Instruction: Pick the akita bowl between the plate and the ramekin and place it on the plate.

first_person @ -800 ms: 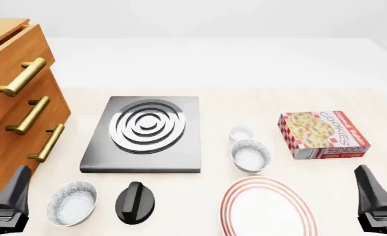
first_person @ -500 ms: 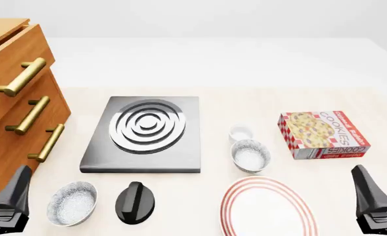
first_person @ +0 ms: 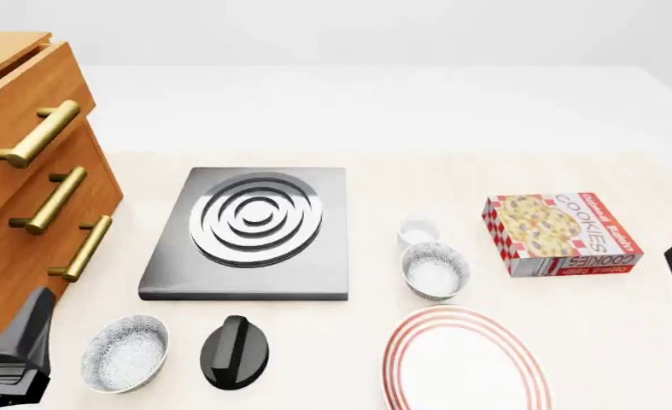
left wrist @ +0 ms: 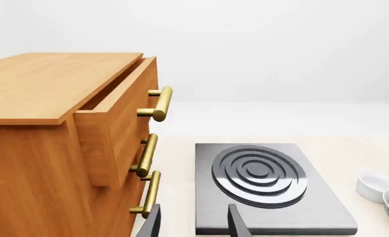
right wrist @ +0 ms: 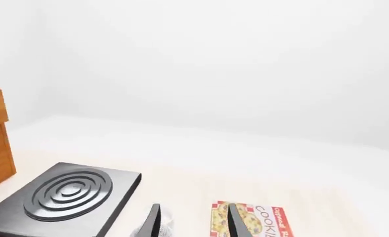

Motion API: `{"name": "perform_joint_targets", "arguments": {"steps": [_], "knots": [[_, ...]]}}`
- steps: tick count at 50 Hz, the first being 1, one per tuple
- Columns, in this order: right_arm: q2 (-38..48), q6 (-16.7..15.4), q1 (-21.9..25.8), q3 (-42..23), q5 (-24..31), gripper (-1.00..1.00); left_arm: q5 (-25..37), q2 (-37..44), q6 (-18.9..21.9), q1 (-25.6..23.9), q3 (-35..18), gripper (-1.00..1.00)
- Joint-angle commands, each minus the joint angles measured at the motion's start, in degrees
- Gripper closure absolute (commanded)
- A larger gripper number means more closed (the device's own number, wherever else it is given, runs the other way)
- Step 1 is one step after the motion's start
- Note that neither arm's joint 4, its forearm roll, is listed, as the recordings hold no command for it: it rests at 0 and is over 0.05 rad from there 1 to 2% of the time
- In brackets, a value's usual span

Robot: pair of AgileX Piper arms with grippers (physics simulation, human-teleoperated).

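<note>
While untouched, empty akita bowl [first_person: 435, 270] beside ramekin [first_person: 419, 231]

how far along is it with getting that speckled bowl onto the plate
Nothing is done yet. The akita bowl sits on the table between the ramekin and the plate, and the plate holds nothing. Neither hand holds anything: the right hand is open, up off the table and far to the right in the front view; the left hand is open too. Reaching, gripping, lifting and placing all remain.
</note>
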Motion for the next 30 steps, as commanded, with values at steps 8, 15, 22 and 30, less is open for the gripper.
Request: {"name": "perform_joint_targets", "arguments": {"steps": [8,15,22,30], "knots": [[14.68,1.42,3.41,-23.72,6.5,-1.0,0.0,0.0,0.0,0.0,0.0,-1.0],[20.87,1.5,3.11,-30.88,9.07,-1.0,0.0,0.0,0.0,0.0,0.0,-1.0],[31.13,2.2,-0.34,-40.94,15.24,-1.0,0.0,0.0,0.0,0.0,0.0,-1.0],[39.88,6.19,2.4,-46.56,19.43,-1.0,0.0,0.0,0.0,0.0,0.0,-1.0]]}}
